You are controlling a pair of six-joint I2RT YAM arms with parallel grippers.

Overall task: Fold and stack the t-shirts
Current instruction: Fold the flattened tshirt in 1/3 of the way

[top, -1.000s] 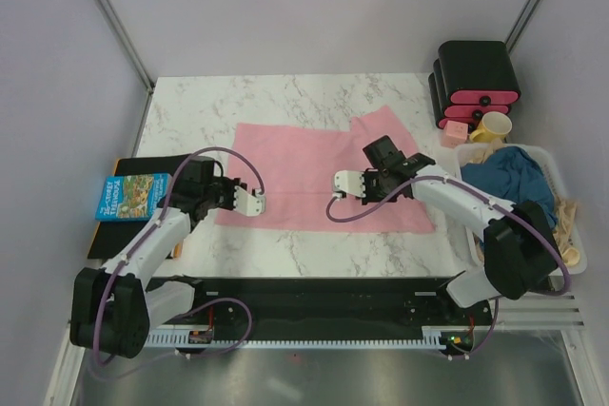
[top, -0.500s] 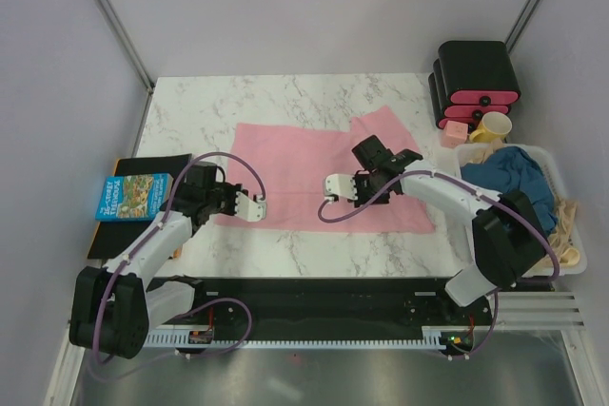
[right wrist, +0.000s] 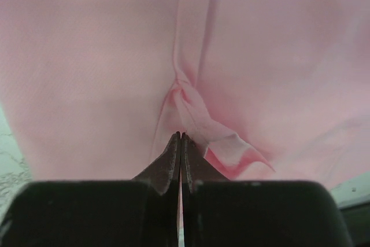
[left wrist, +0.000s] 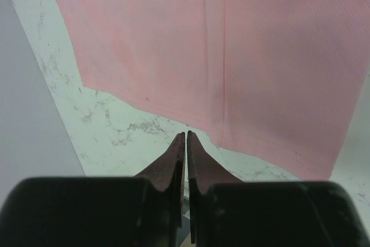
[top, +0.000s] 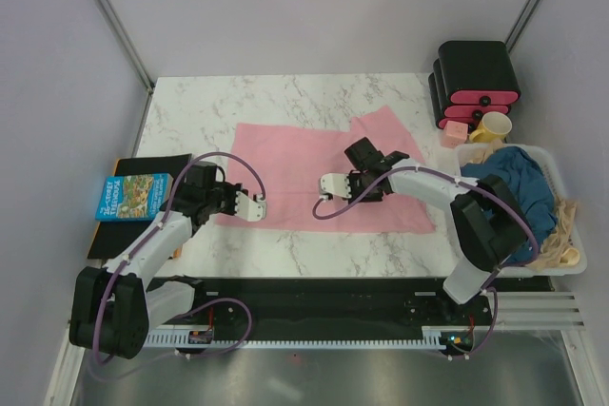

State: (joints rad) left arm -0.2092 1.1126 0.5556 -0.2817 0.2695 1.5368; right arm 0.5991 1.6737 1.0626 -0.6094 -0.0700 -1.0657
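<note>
The light pink t-shirt lies spread flat in the middle of the marble table. My right gripper rests on its middle, shut on a small pinched fold of pink cloth that puckers at the fingertips. My left gripper sits at the shirt's near left corner. Its jaws are shut, the tips over bare marble just short of the pink hem, with no cloth seen between them. The dark teal-blue t-shirt lies crumpled in a white basket at the right.
A picture book lies on a black mat at the left edge. Black boxes with pink fronts, a yellow mug and a small pink block stand at the back right. Pale straw-like stuff fills the basket's near end.
The right gripper has slid left across the pink shirt and shut, gathering a fold. The left gripper's jaws have closed at the shirt's corner.
</note>
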